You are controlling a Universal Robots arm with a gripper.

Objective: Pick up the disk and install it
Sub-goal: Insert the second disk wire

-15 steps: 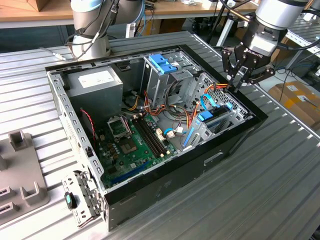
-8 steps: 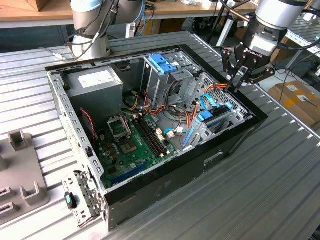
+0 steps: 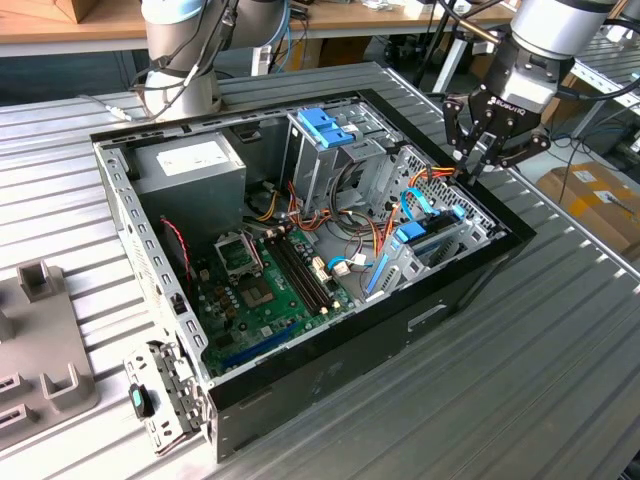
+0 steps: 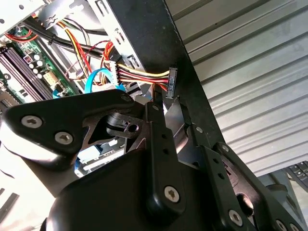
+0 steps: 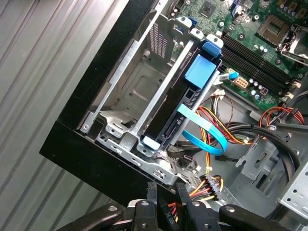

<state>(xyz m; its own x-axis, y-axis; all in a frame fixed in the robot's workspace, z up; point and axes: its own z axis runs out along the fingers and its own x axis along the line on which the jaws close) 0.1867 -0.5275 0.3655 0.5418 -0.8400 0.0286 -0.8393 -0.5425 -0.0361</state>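
Spanning most of the ribbed tabletop (image 3: 560,360), the open computer case (image 3: 300,250) lies on its side. Its drive cage (image 5: 144,96) sits in the corner nearest the gripper (image 3: 478,152). The disk (image 5: 179,108) already stands edgewise in that cage, blue rails showing. Jaws look parted and empty near a black cable connector (image 4: 171,82), so any pull should, I judge, stay gentle and square.
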